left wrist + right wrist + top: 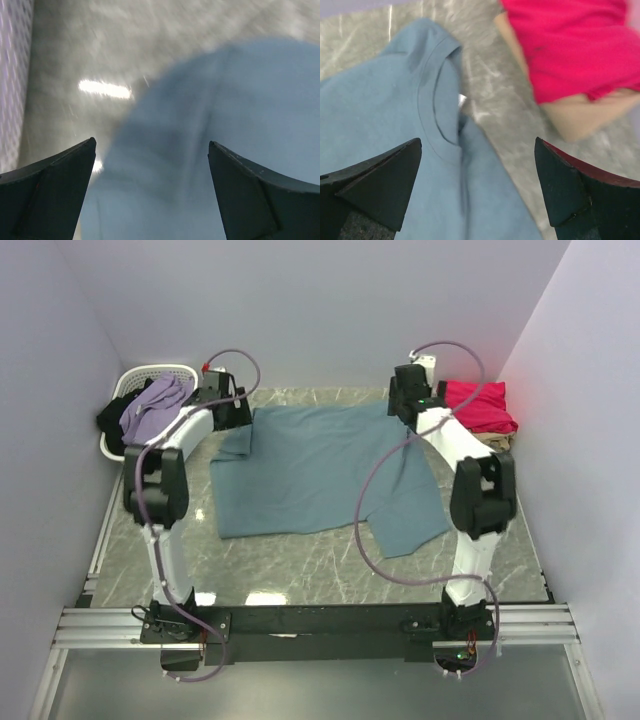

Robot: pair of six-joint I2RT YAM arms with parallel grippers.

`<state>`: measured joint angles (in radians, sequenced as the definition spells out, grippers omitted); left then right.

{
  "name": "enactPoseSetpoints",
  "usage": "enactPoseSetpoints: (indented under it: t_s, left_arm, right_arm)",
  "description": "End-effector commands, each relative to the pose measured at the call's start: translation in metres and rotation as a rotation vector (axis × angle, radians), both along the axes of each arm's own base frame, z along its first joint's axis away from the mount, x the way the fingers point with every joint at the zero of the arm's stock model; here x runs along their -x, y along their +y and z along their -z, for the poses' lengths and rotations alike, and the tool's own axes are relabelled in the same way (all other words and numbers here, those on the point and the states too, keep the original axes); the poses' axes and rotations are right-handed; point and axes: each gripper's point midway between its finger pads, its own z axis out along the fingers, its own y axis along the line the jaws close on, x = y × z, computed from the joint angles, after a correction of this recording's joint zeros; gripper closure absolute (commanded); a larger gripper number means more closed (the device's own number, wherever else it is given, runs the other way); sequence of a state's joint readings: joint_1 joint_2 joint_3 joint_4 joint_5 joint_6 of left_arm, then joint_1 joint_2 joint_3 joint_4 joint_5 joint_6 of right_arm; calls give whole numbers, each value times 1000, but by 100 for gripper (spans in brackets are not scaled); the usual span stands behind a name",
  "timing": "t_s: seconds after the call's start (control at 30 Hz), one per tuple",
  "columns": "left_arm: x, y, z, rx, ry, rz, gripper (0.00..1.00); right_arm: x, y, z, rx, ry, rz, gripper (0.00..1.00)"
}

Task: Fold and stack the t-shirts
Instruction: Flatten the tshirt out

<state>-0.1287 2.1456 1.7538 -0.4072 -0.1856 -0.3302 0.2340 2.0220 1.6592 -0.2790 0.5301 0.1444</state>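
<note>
**Both grippers wide over the spread teal shirt**

Left gripper (151,144): jaws stand wide apart, nothing between them. It hangs over the far-left edge of the teal-blue t-shirt (320,470); its wrist view is blurred, with cloth below and bare marble-pattern table (300,560) to the left of it.

Right gripper (478,141): jaws also wide, holding nothing. It sits over the far-right part of the same shirt, with the neckline (437,107) directly below.

The teal-blue shirt lies spread mostly flat in the middle of the table, between the two arms, one sleeve pointing toward the near right.

The crimson-pink t-shirt (480,405) lies in the far-right corner on top of the beige t-shirt (497,441), apart from the teal one.

The white basket (150,373) stands in the far-left corner, with a purple garment (152,406) and a black garment (110,421) draped over it.
</note>
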Motion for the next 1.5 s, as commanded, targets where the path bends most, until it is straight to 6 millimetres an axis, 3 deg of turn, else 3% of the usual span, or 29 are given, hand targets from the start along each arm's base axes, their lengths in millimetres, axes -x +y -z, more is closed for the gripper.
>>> enactPoseSetpoints:
  t_s: [0.0,0.03,0.07,0.1,0.17,0.2,0.23,0.27,0.3,0.33,0.37,0.4,0.43,0.47,0.5,0.53,0.57,0.6,0.67,0.83,1.1,1.47]
  left_arm:
    - [41,-47,-138,225,-306,94,0]
    - [59,-52,-123,248,-286,100,1]
    - [74,-66,-127,290,-285,130,1]
    - [92,-72,-150,339,-327,140,1]
    - [129,-91,-127,340,-249,169,1]
    - [143,-83,-137,311,-278,117,1]
    - [162,-87,-116,300,-224,110,0]
    - [174,-86,-107,308,-195,96,1]
    - [186,-89,-114,349,-211,107,1]
    - [203,-88,-89,340,-164,99,0]
    - [212,-86,-80,351,-151,71,1]
    - [220,-84,-81,367,-163,63,1]
    - [232,-79,-61,360,-124,42,1]
    - [238,-76,-54,376,-107,4,1]
    - [244,-73,-53,382,-108,-7,1]
    - [254,-74,-39,386,-81,-5,1]
    - [258,-73,-35,405,-75,-29,1]
    - [263,-72,-33,412,-77,-36,1]
    - [274,-71,-19,417,-47,-66,0]
    - [300,-56,6,374,5,-147,1]
    - [321,-49,21,410,27,-198,0]
    - [331,-42,49,381,76,-240,1]
  right_arm:
    - [36,-13,-91,-63,-135,24,0]
    - [45,-16,-89,-71,-110,39,0]
    - [53,-15,-83,-80,-76,28,0]
    - [69,-17,-72,-81,-14,25,0]
    - [86,-16,-59,-108,32,27,0]
    - [104,-20,-50,-105,64,41,0]
    - [111,-20,-47,-132,60,59,0]
    - [118,-21,-42,-150,65,60,0]
    - [135,-20,-33,-177,88,49,0]
    - [143,-18,-29,-210,83,65,0]
    - [154,-15,-35,-247,55,50,0]
    - [169,-12,-15,-290,82,56,0]
    - [177,-7,-11,-329,75,46,0]
    - [186,-4,-18,-370,36,35,0]
    - [198,-2,-2,-416,38,61,1]
    - [205,4,1,-455,34,47,1]
    - [211,7,-3,-488,2,41,1]
    - [220,6,10,-517,7,69,1]
    - [230,4,14,-533,-15,92,1]
    - [258,1,45,-576,33,168,4]
    - [297,9,90,-653,116,215,5]
    - [318,8,115,-652,160,241,6]
